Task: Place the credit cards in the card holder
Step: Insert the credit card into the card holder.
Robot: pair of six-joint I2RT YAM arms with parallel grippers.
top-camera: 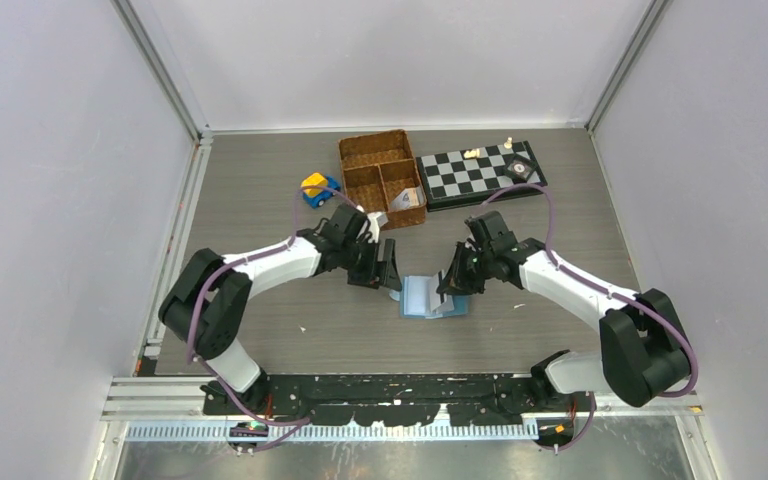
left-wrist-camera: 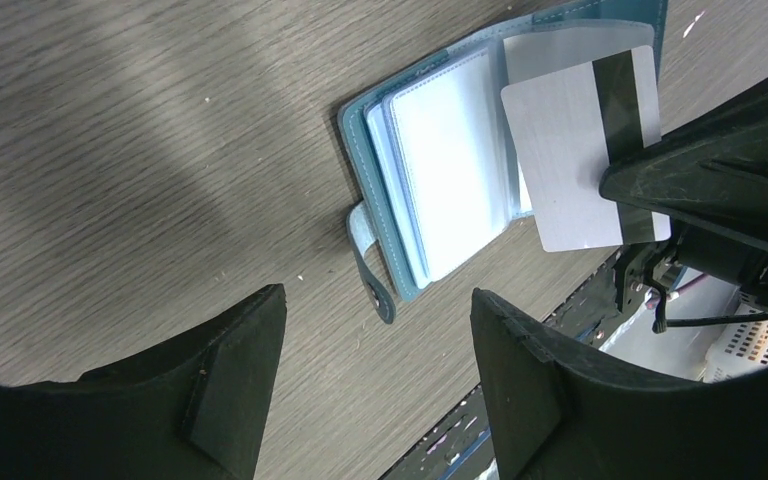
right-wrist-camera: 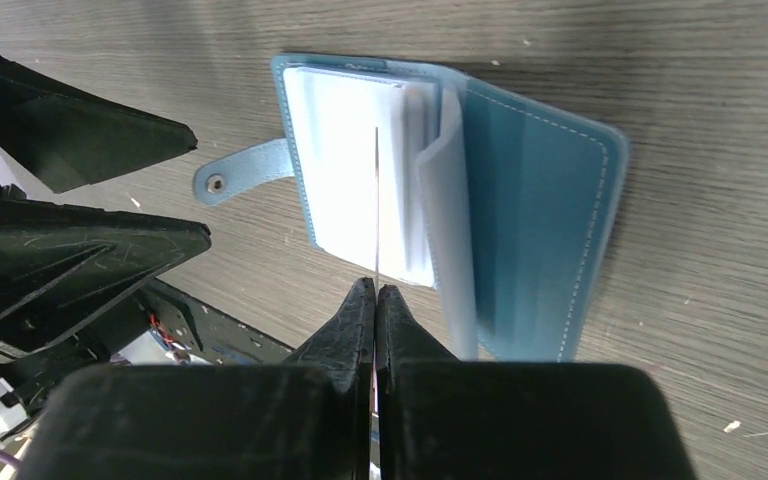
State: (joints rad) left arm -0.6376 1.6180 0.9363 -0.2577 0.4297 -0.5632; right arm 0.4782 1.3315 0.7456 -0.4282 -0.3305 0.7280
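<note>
1. Hanging just ahead of the right gripper (right-wrist-camera: 374, 292), clenched on its black-striped edge: one credit card (left-wrist-camera: 570, 160), over the open card holder (right-wrist-camera: 540, 200).
2. Ran long axis across those fingertips, parallel to the stripe; free long edge led outward toward the pale pockets, face turned to the left gripper (left-wrist-camera: 375, 300).
3. Lay flat on the table (left-wrist-camera: 110, 150) directly beyond the right fingertips, leaves fanned, snap tab toward the left gripper.
4. Called for matching the leading edge to one pocket mouth, then sliding slowly without snagging between leaves.
5. Stood released, holding nothing, just short of the tab; probably well placed to pin the cover.
</note>
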